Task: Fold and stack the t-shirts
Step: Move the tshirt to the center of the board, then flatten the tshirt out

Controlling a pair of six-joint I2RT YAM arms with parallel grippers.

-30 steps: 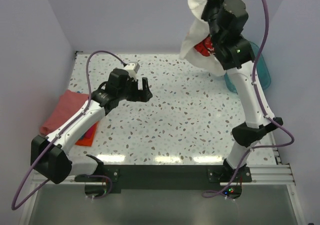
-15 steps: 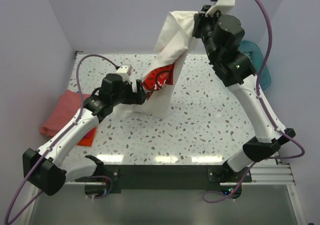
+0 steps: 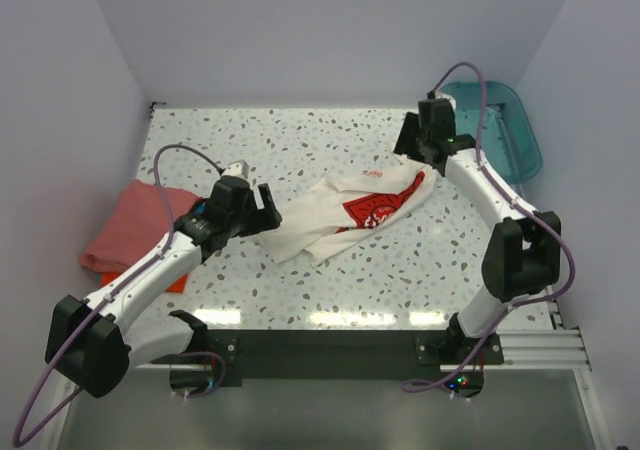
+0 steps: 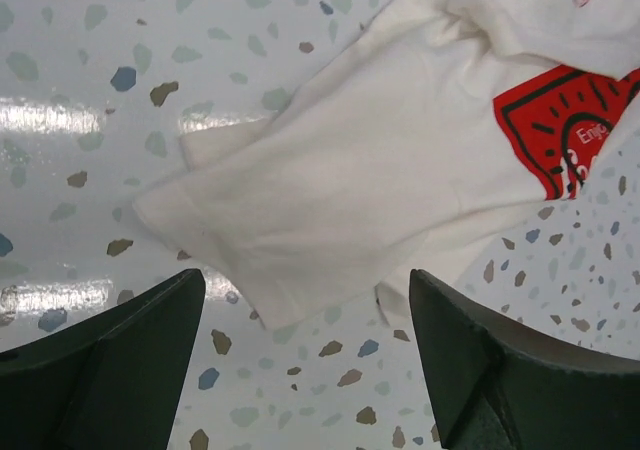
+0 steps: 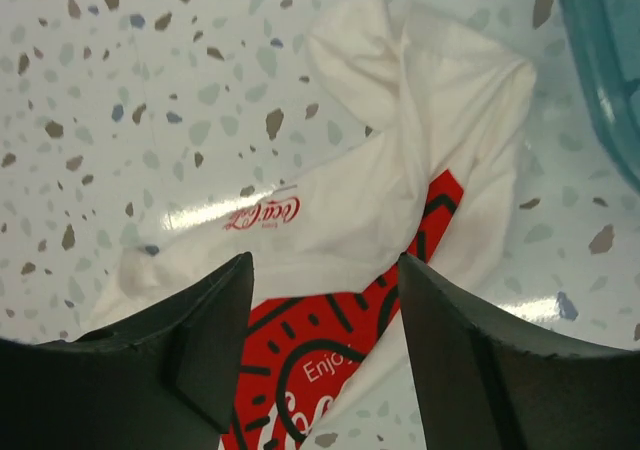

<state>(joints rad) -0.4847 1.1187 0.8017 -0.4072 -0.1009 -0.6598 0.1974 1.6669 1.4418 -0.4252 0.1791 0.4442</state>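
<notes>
A crumpled white t-shirt (image 3: 345, 215) with a red print lies mid-tabletop (image 3: 300, 140) between the two arms. The left hand (image 3: 268, 208), fingers apart and empty, sits just beside the shirt's left edge. The right hand (image 3: 415, 155), fingers also apart, hangs over its far right end. A folded salmon-pink t-shirt (image 3: 135, 220) rests at the left edge and a teal tub (image 3: 505, 130) at far right.
</notes>
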